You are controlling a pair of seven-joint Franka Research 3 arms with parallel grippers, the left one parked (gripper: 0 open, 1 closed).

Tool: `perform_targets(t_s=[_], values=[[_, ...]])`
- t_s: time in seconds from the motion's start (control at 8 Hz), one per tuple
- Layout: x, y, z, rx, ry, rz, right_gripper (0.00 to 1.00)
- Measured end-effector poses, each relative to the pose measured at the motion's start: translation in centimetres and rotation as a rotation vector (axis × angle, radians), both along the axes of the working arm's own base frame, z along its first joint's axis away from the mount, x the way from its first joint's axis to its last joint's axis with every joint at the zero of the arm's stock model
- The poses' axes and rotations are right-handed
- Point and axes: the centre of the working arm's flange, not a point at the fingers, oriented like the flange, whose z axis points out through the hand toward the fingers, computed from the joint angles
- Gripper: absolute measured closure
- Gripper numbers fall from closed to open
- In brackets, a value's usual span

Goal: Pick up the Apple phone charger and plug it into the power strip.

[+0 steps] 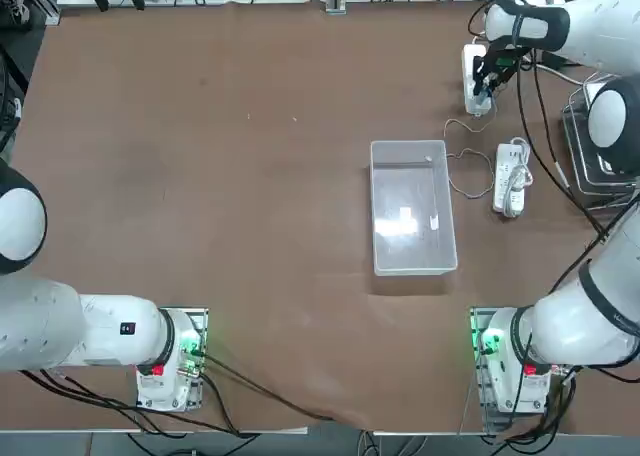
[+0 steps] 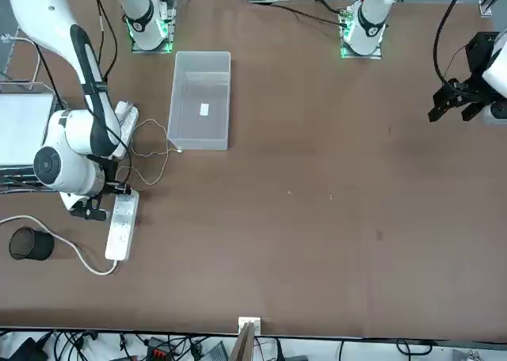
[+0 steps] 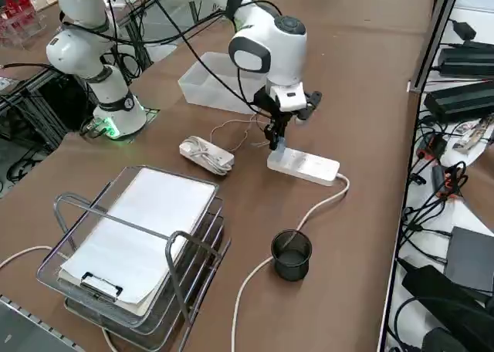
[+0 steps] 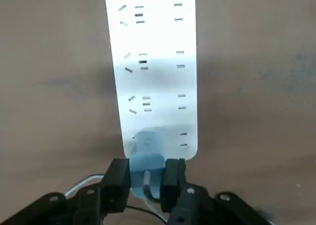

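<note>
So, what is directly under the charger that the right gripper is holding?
Under the Apple phone charger, held by the right gripper, lies the end of the power strip. The charger covers the sockets beneath it, so whether its prongs are in cannot be seen.

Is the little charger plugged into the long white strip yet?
Cannot tell. The right gripper is shut on the small whitish-grey charger block, which sits at the end of the long white power strip; its prongs are hidden.

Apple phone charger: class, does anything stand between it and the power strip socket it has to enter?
Nothing visible does. The right gripper is shut on the Apple phone charger, holding it right at the near end of the power strip, whose sockets are uncovered. The cord-wound white bar lies off to one side.
</note>
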Motion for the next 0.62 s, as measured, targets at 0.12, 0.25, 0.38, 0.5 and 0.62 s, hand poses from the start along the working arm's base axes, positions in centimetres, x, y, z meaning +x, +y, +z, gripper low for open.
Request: perform_targets(t_s=[0.12, 0.25, 0.38, 0.5, 0.62], values=[[0.04, -0.01, -0.04, 0.0, -0.003, 0.0, 0.65], [0.08, 0.0, -0.03, 0.0, -0.007, 0.0, 0.65], [0.09, -0.01, -0.03, 0.0, -0.007, 0.0, 0.65], [0.09, -0.01, -0.04, 0.0, -0.007, 0.0, 0.65], [0.1, -0.01, -0.05, 0.0, -0.007, 0.0, 0.65]])
